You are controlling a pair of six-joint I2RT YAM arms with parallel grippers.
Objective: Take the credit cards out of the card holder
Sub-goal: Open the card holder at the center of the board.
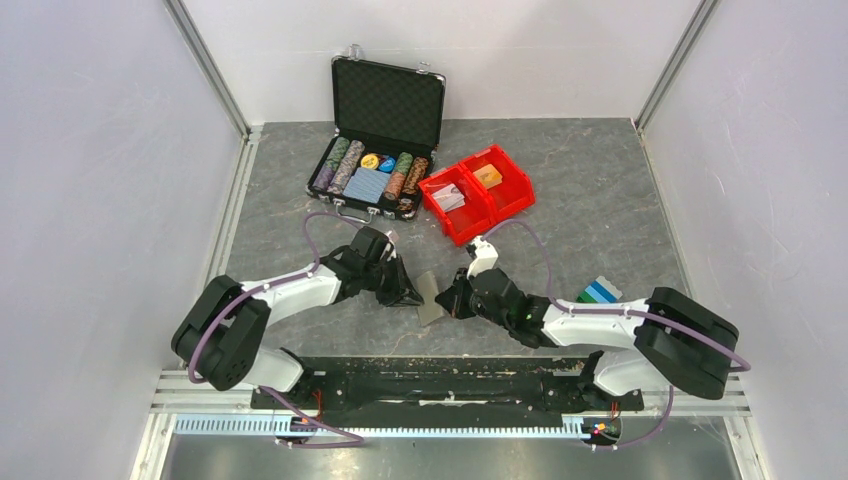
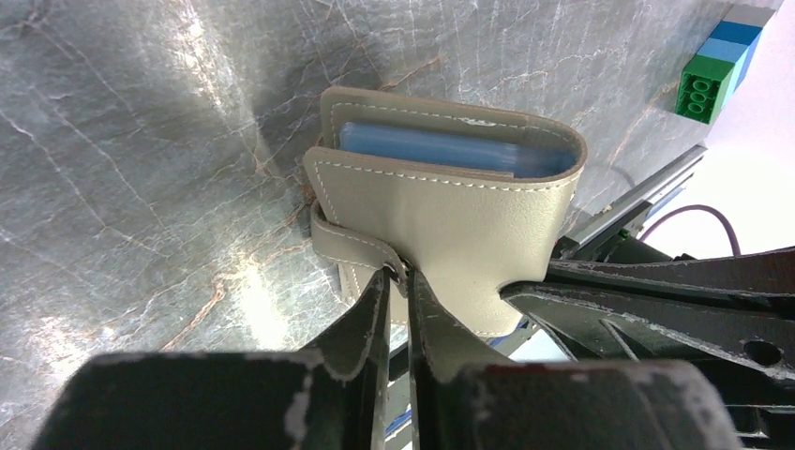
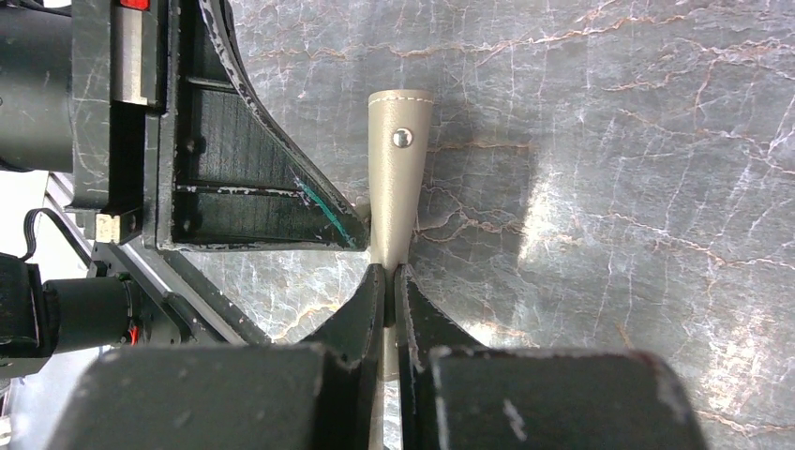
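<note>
The card holder [image 1: 431, 306] is grey-beige and is held off the table between my two grippers. In the left wrist view the card holder [image 2: 450, 225] gapes at its top, and the long edge of a blue credit card [image 2: 441, 150] shows inside it. No orange or teal card shows. My left gripper [image 2: 401, 274] is shut on the holder's closing strap [image 2: 352, 246]. My right gripper [image 3: 390, 272] is shut on the near edge of the holder [image 3: 398, 178], seen edge-on with a metal snap [image 3: 401, 138]. In the top view the left gripper [image 1: 412, 296] and right gripper [image 1: 450, 300] face each other.
An open black poker-chip case [image 1: 378, 150] stands at the back centre. Two red bins [image 1: 478, 192] with small packs sit to its right. A stack of green and blue toy bricks [image 1: 598, 291] lies by the right arm and also shows in the left wrist view [image 2: 712, 75].
</note>
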